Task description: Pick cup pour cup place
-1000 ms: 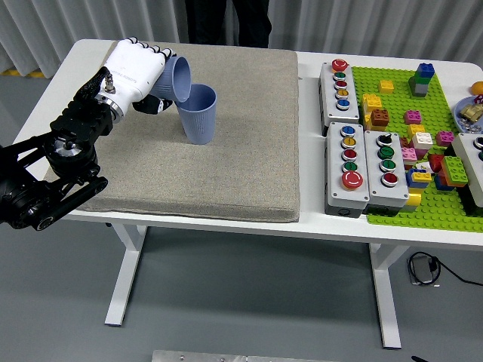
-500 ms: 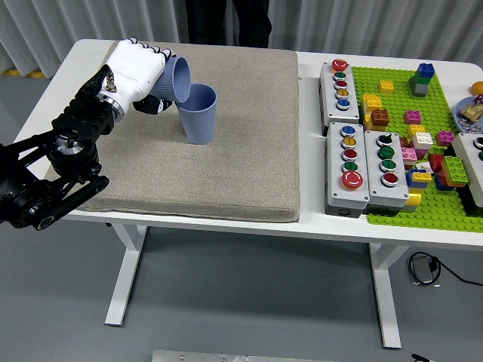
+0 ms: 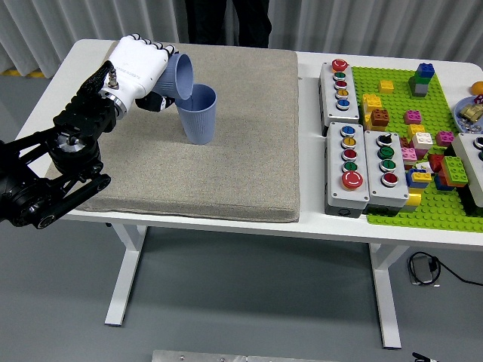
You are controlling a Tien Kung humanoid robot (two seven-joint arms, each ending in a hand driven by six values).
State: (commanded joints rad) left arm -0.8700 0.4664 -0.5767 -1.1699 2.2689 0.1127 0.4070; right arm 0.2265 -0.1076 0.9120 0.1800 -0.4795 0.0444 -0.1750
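Note:
A blue ribbed cup (image 3: 200, 115) stands upright on the grey mat (image 3: 189, 173) at its back middle. My left hand (image 3: 143, 72), white with black joints, is shut on a second blue cup (image 3: 179, 77). That cup is tipped on its side, its mouth facing right over the rim of the standing cup and touching or nearly touching it. Nothing can be seen coming out of it. My right hand is out of view.
Three grey button boxes (image 3: 355, 162) stand right of the mat. A green baseplate (image 3: 426, 204) with several loose bricks covers the table's right end. A person in dark clothes (image 3: 226, 19) stands at the far side.
My left hand has risen slightly and moved a little to the right with the tipped cup. The standing cup has not moved.

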